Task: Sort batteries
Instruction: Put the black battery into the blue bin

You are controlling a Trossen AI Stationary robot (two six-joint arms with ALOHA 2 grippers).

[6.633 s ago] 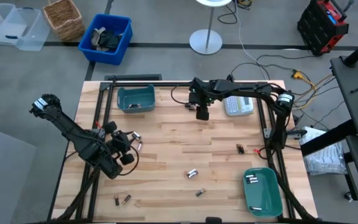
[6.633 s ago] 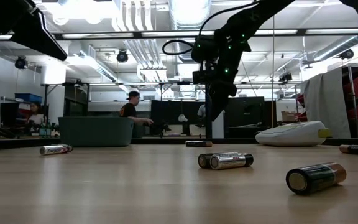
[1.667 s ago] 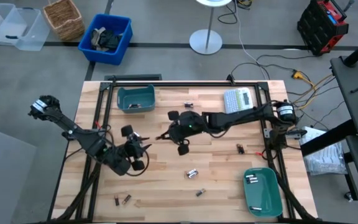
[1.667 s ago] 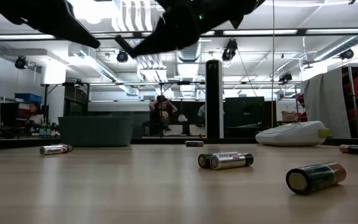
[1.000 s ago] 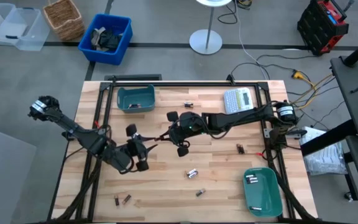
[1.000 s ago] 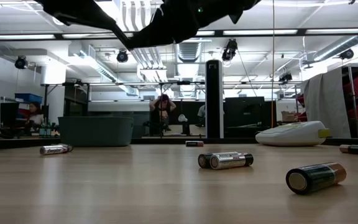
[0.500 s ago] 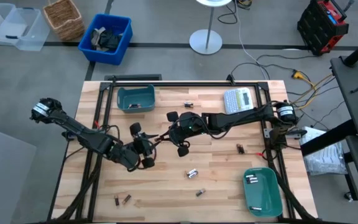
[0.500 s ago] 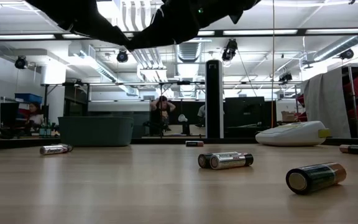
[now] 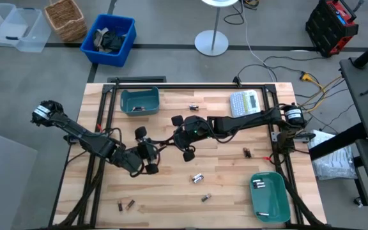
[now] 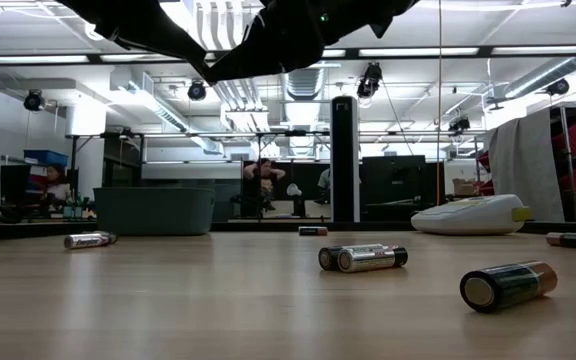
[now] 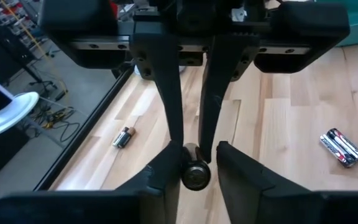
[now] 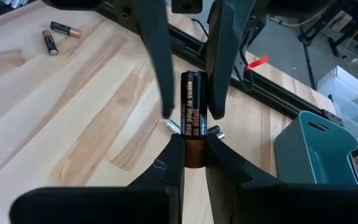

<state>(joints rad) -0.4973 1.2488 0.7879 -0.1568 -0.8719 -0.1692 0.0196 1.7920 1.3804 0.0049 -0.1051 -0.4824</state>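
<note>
A dark battery with a coppery end (image 12: 193,118) hangs above the middle of the table, between my two grippers, which meet tip to tip. My right gripper (image 12: 193,152) (image 9: 171,140) is shut on it. My left gripper (image 11: 197,163) (image 9: 157,145) is open, and its fingers stand on either side of the battery's free dark end (image 11: 195,175). More batteries lie loose on the wood: a silvery pair (image 9: 197,178), one (image 9: 204,198) nearer the front, two (image 9: 125,204) at the near left and two (image 9: 246,153) at the right. My right gripper pinches the battery's coppery end (image 12: 193,160) between its two fingers, coming from the table's right and slanting a little downward. The battery sticks straight out ahead of the fingers, in line with them, lifted clear of the table. My left gripper has one finger (image 11: 169,167) against the side of the battery's free end; the other finger stands a little off it. It comes from the table's left.
A teal bin (image 9: 139,101) stands at the far left and a green tray (image 9: 270,203) holding batteries at the near right. A grey-white label maker (image 9: 245,104) lies at the far right, with a small battery (image 9: 194,107) to its left. People show in the room behind.
My left gripper has moved toward the table's right, up to my right gripper, so that its fingers now stand around the battery's free end. My right gripper has closed on the battery and now holds it still above the table.
</note>
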